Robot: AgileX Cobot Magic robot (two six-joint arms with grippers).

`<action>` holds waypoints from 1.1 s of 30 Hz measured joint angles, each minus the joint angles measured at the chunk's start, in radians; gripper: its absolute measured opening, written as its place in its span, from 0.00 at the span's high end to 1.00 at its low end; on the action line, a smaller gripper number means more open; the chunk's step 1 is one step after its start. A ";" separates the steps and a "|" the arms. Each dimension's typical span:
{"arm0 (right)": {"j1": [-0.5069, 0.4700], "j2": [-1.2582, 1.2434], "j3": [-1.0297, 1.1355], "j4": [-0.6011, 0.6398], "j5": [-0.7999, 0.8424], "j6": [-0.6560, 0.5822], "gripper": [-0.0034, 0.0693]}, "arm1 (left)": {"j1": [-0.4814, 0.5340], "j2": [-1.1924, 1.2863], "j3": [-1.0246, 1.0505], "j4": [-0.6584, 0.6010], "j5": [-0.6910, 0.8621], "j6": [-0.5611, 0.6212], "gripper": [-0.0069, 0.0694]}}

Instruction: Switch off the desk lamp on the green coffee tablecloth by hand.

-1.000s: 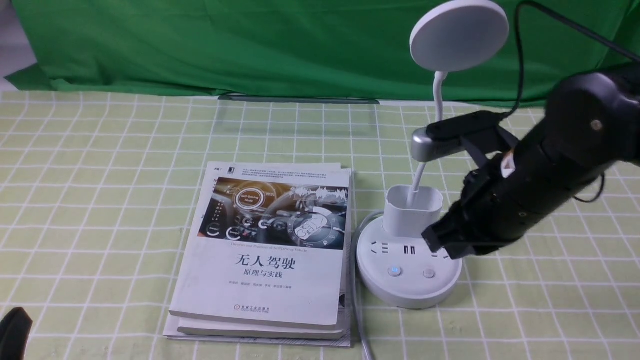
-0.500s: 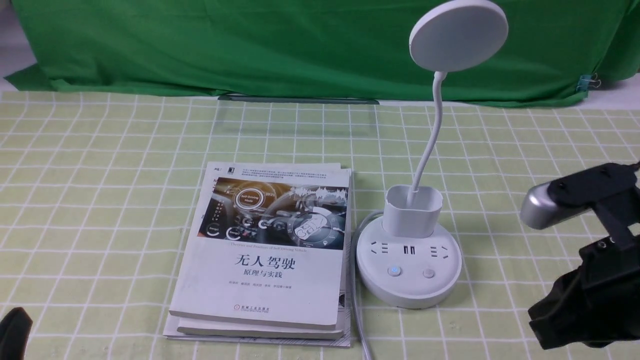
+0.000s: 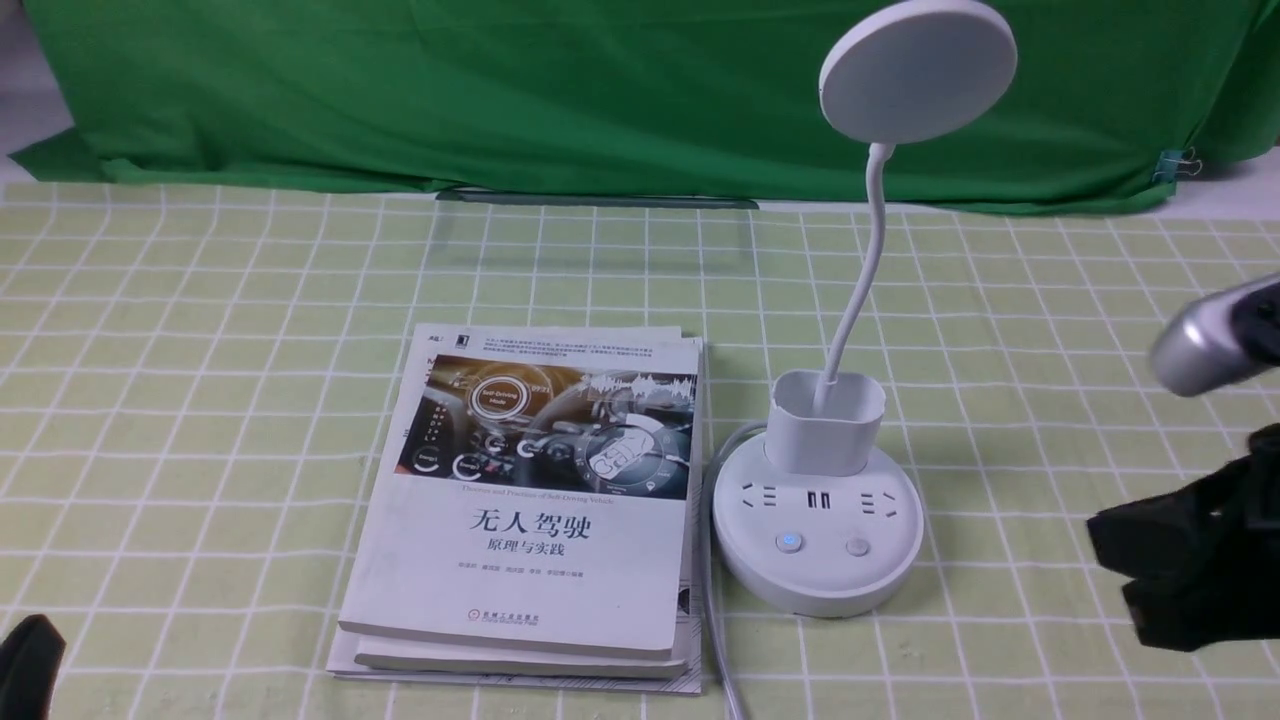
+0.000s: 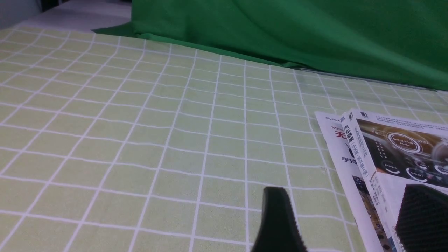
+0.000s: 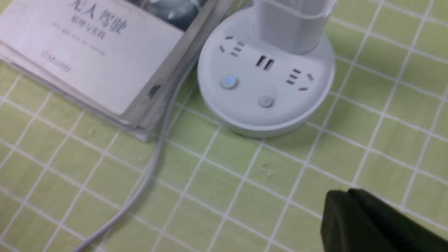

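Note:
The white desk lamp stands on the green coffee tablecloth (image 3: pixel 200 400), its round base (image 3: pixel 818 575) right of centre and its disc head (image 3: pixel 917 70) high on a bendy neck. The left button (image 3: pixel 790 542) glows blue; the right button (image 3: pixel 857 547) is plain grey. The disc shows no glow from this side. My right gripper (image 3: pixel 1110 560), the hand, is shut and empty at the right edge, well clear of the base. In the right wrist view the shut gripper (image 5: pixel 344 197) hovers over cloth, away from the base (image 5: pixel 245 115). My left gripper (image 4: pixel 350 224) is open and empty beside the books.
A stack of books (image 3: pixel 530 560) lies just left of the lamp base, with the lamp's white cable (image 3: pixel 715 640) running between them toward the front edge. A dark green backdrop (image 3: pixel 500 90) hangs at the back. A grey camera bar (image 3: pixel 1200 345) sits above my right gripper.
My right gripper was over the right side of the lamp base one second ago. It has pulled back to the right edge. The lamp, books and left arm have not moved.

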 joint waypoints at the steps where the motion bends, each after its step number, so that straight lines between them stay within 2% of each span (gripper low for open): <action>1: -0.011 -0.028 0.025 -0.001 -0.020 -0.005 0.90 | 0.000 0.000 0.000 0.000 0.000 0.000 0.37; 4: -0.090 -0.155 0.142 -0.005 -0.109 -0.034 0.90 | 0.000 0.000 0.000 0.000 0.000 0.000 0.37; 8: -0.246 -0.445 0.389 -0.011 -0.255 -0.069 0.90 | 0.000 0.000 0.000 0.000 0.000 0.000 0.37; 14: -0.362 -0.731 0.594 -0.011 -0.331 -0.082 0.90 | 0.000 0.000 0.000 0.000 0.000 0.000 0.37; 21: -0.397 -0.873 0.722 -0.011 -0.339 -0.063 0.90 | 0.000 0.000 0.000 0.000 0.000 0.000 0.37; 33: -0.397 -0.887 0.729 -0.011 -0.346 -0.063 0.89 | 0.000 0.000 0.000 0.000 0.000 0.000 0.37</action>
